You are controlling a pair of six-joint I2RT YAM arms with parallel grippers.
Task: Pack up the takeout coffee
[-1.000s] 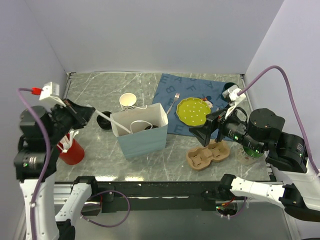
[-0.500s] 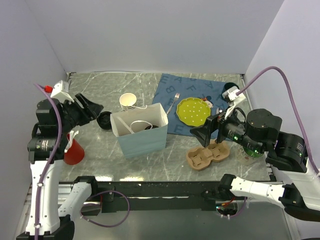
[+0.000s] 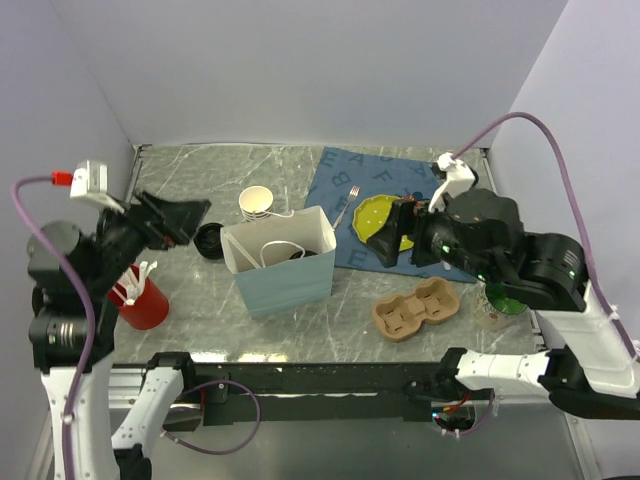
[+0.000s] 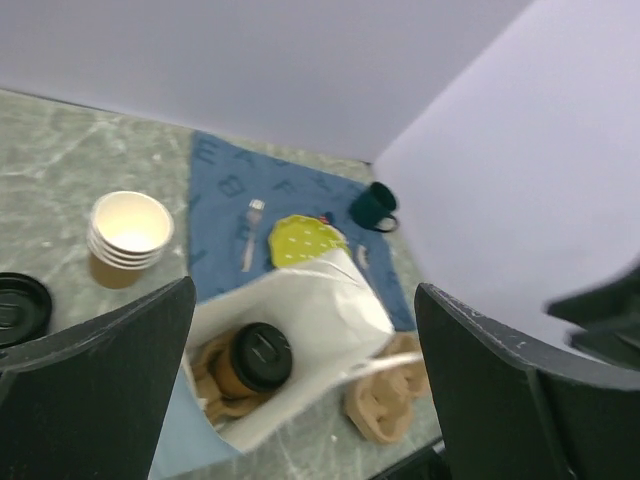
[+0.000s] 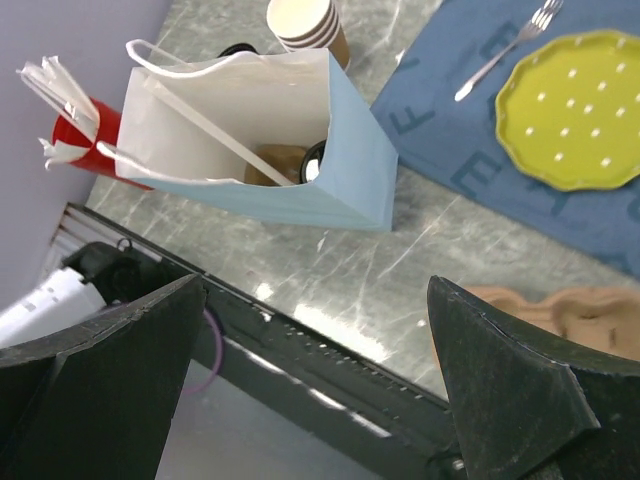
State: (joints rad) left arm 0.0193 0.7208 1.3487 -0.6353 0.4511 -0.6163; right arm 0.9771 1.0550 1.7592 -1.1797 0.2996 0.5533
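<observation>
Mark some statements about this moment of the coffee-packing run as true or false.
1. The takeout coffee stands inside the paper bag. True.
2. The left jaws are shut on the coffee. False: they stand open and hold nothing.
3. A fork lies on the blue placemat beside the yellow-green plate. True.
4. The stack of paper cups stands on the placemat. False: it stands on the marble table, off the mat.
5. The cardboard cup carrier holds two cups. False: its wells are empty.
</observation>
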